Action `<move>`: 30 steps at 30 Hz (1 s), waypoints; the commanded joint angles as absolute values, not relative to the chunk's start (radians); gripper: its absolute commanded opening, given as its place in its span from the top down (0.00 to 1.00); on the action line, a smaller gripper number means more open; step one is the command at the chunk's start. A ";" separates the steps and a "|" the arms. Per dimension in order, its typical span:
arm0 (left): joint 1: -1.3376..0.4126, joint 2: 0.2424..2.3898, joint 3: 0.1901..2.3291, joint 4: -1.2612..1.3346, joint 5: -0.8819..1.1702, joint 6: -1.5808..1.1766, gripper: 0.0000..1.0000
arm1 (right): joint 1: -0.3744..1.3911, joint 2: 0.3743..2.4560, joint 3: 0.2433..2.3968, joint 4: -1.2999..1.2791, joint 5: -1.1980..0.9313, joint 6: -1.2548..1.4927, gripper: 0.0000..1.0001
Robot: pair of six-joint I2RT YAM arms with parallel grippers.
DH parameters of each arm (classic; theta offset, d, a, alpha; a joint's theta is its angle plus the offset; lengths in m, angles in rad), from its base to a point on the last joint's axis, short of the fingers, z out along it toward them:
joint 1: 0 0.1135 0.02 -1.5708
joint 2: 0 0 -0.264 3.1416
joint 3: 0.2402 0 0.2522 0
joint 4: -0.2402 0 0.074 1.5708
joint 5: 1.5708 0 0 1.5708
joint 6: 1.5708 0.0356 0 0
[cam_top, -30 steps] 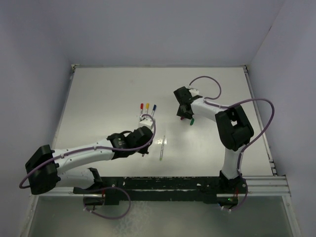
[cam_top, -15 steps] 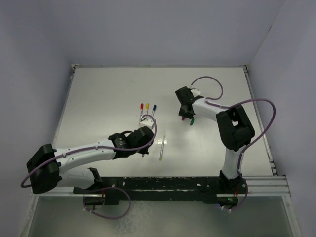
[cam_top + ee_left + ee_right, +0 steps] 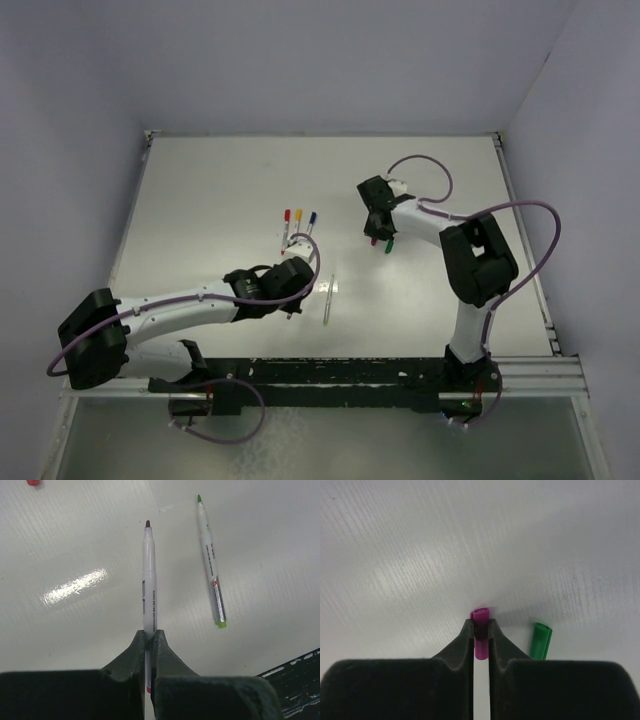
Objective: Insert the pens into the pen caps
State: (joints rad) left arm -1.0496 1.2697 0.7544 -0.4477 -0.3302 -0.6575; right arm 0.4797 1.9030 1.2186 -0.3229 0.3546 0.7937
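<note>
My left gripper (image 3: 292, 277) (image 3: 149, 633) is shut on a pale pen (image 3: 149, 580) with a dark magenta tip, which points away over the table. A second pen (image 3: 210, 562) (image 3: 329, 296) with a green tip lies loose to its right. My right gripper (image 3: 377, 236) (image 3: 481, 625) is shut on the purple-magenta cap (image 3: 481, 614), low over the table. The green cap (image 3: 540, 641) (image 3: 388, 244) lies just right of it. Three pens with red (image 3: 287, 215), yellow (image 3: 298, 215) and blue (image 3: 312, 216) caps lie together beyond my left gripper.
A white table (image 3: 220, 190) is walled at the back and both sides. A black rail (image 3: 350, 375) runs along the near edge by the arm bases. A red end (image 3: 33, 482) shows at the top left of the left wrist view.
My left arm has barely moved with the pen in it. My right gripper has shifted a little to the right, and has just closed on the purple cap.
</note>
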 commanded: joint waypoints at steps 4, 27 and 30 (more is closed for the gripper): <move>-1.052 1.266 0.773 -0.414 -0.339 -0.655 1.00 | 0.478 1.983 1.205 -0.381 0.278 0.749 0.98; -1.053 1.322 0.777 0.024 -0.193 -0.491 1.00 | 0.480 1.267 0.761 0.207 0.029 0.550 1.00; -1.052 1.316 0.749 0.136 -0.150 -0.464 1.00 | 0.484 1.177 0.699 0.280 -0.015 0.551 1.00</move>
